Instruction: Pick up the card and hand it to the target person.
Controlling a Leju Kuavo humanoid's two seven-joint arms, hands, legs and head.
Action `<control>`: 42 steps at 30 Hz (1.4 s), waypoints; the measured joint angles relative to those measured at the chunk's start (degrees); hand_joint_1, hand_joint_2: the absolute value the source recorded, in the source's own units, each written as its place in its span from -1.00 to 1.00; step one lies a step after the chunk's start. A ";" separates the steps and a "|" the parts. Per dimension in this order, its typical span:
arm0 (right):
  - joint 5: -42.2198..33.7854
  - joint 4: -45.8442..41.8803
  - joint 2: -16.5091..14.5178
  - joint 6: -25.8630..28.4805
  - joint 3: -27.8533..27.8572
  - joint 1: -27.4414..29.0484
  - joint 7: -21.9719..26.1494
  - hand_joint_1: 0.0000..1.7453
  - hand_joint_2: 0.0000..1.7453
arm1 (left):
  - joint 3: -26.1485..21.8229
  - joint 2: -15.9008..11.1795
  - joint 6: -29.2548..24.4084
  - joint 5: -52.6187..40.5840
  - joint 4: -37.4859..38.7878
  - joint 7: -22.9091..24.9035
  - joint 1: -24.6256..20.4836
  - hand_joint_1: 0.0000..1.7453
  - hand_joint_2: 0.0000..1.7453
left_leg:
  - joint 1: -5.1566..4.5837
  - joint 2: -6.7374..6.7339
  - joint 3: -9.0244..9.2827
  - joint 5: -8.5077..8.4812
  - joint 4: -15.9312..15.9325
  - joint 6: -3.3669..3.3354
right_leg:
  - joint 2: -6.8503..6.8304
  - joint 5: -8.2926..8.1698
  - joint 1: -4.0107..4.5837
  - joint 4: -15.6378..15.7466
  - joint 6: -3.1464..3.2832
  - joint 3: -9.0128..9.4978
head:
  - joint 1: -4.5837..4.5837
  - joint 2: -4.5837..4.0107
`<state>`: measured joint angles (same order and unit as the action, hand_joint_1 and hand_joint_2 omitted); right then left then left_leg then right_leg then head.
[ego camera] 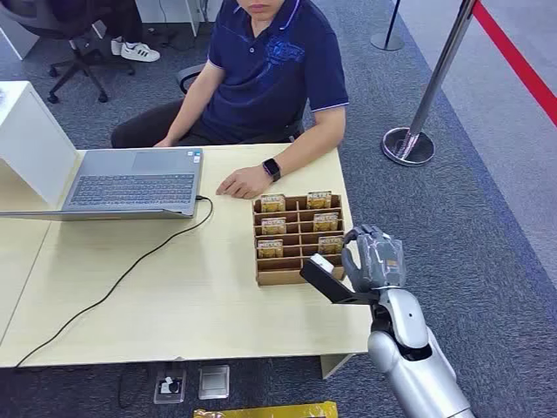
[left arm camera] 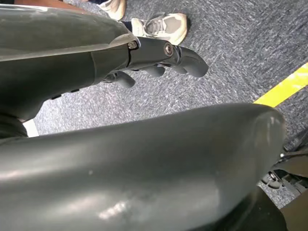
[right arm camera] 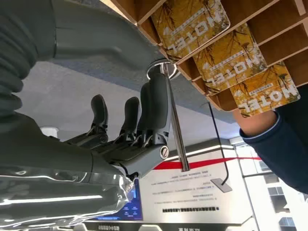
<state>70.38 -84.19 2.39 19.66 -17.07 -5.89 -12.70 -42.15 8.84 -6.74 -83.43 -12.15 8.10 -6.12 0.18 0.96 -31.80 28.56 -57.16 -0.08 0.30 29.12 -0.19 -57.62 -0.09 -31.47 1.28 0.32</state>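
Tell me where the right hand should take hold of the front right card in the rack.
Probably its top edge: the card stands upright in the rack, only the upper part clear. Bring the right hand down from above, pinching both faces.

Person's face (ego camera: 258,7) cut off above

yellow hotel cards (ego camera: 331,245) | upright | wooden rack (ego camera: 298,277) slots

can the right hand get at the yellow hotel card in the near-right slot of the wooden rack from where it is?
Probably yes. The right hand hovers open beside the brown wooden slotted rack, right by the yellow hotel card in its near-right slot. Nothing lies between them; the seated person's hand rests beyond the rack.
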 joint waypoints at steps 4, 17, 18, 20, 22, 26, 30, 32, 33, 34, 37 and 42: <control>1.08 0.32 -0.21 -0.40 -0.09 -0.13 -0.59 -0.30 1.00 | 0.35 0.09 0.14 -0.24 0.00 0.49 -0.19 -1.00 -1.00 | 0.00 0.00 0.00 0.00 0.00 0.00 | 0.00 0.00 0.00 0.00 0.00 0.00 | -0.01 0.01; 6.75 4.38 -2.79 -1.37 -1.43 -5.46 -2.17 -0.05 1.00 | 0.98 0.24 0.09 -0.34 0.00 0.78 -0.62 -1.00 -1.00 | 0.00 0.00 0.00 -0.01 0.00 0.01 | 0.00 -0.01 0.00 -0.03 0.00 0.01 | 0.00 0.00; 6.83 4.90 -3.15 -1.52 -1.46 -6.10 -2.21 0.05 1.00 | 0.98 0.25 0.14 -0.17 0.00 0.78 -0.62 -1.00 -1.00 | 0.00 0.00 0.00 -0.01 0.00 0.01 | 0.00 -0.01 0.00 -0.03 0.00 0.01 | 0.00 0.00; 6.84 5.85 -3.75 -1.83 -1.55 -7.24 -2.22 0.09 1.00 | 0.97 0.25 0.32 0.14 0.00 0.78 -0.61 -1.00 -1.00 | 0.00 0.00 0.00 -0.01 0.00 0.01 | 0.00 -0.01 0.00 -0.03 0.00 0.01 | 0.01 -0.01; 6.87 6.62 -4.25 -2.05 -1.63 -8.05 -2.20 0.05 1.00 | 0.97 0.26 0.40 0.32 0.00 0.78 -0.61 -1.00 -1.00 | 0.00 0.00 0.00 -0.01 0.00 0.01 | 0.00 -0.01 0.00 -0.03 0.00 0.01 | 0.01 -0.01; 7.18 7.70 -4.88 -2.24 -1.76 -8.86 -2.09 0.07 1.00 | 0.97 0.28 0.33 0.46 0.00 0.76 -0.60 -1.00 -1.00 | 0.00 0.00 0.00 -0.01 0.00 0.01 | 0.00 0.00 0.00 -0.03 0.00 0.00 | 0.02 0.01; 7.52 8.58 -5.12 -2.26 -1.79 -9.05 -2.17 0.15 1.00 | 0.97 0.29 0.41 0.46 0.00 0.78 -0.62 -1.00 -1.00 | 0.00 0.00 0.00 -0.01 0.00 0.01 | 0.00 0.00 0.00 -0.03 0.00 0.00 | 0.04 0.00; 7.61 8.93 -5.14 -2.28 -1.79 -9.04 -2.41 0.14 1.00 | 0.97 0.29 0.49 0.45 0.00 0.84 -0.65 -1.00 -1.00 | 0.00 0.00 0.00 -0.01 0.00 0.01 | 0.00 0.00 0.00 -0.03 0.00 0.00 | 0.02 -0.01; 7.67 9.08 -5.15 -2.29 -1.79 -9.03 -2.57 0.13 1.00 | 0.97 0.29 0.50 0.44 0.00 0.87 -0.66 -1.00 -1.00 | 0.00 0.00 0.01 -0.01 0.00 0.01 | 0.00 0.00 0.00 -0.03 0.00 0.00 | 0.02 0.00; 7.72 9.17 -5.15 -2.31 -1.78 -9.00 -2.69 0.10 1.00 | 0.97 0.29 0.49 0.42 0.00 0.90 -0.67 -1.00 -1.00 | 0.00 0.00 0.01 -0.01 0.00 0.01 | 0.00 0.00 0.00 -0.03 0.00 0.00 | 0.02 0.00; 7.95 9.29 -5.14 -2.35 -1.73 -8.80 -2.89 0.01 1.00 | 0.98 0.29 0.41 0.31 0.00 0.92 -0.69 -1.00 -1.00 | 0.00 0.00 0.01 -0.01 0.00 0.01 | 0.00 0.00 0.00 -0.03 0.00 0.00 | 0.01 0.01; 8.59 9.31 -5.15 -2.68 -1.60 -8.08 -2.93 -0.14 1.00 | 0.98 0.29 0.32 0.14 0.00 0.93 -0.69 -1.00 -1.00 | 0.00 0.00 0.01 -0.01 0.00 0.01 | 0.00 0.00 0.00 -0.03 0.00 -0.01 | -0.01 0.00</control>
<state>78.97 -74.88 -2.75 16.98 -18.67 -13.97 -15.63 -41.17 9.14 -6.43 -83.29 -12.15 9.03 -6.81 0.18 0.96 -31.79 28.55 -57.16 -0.08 0.30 29.11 -0.19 -57.65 -0.09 -31.48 1.27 0.32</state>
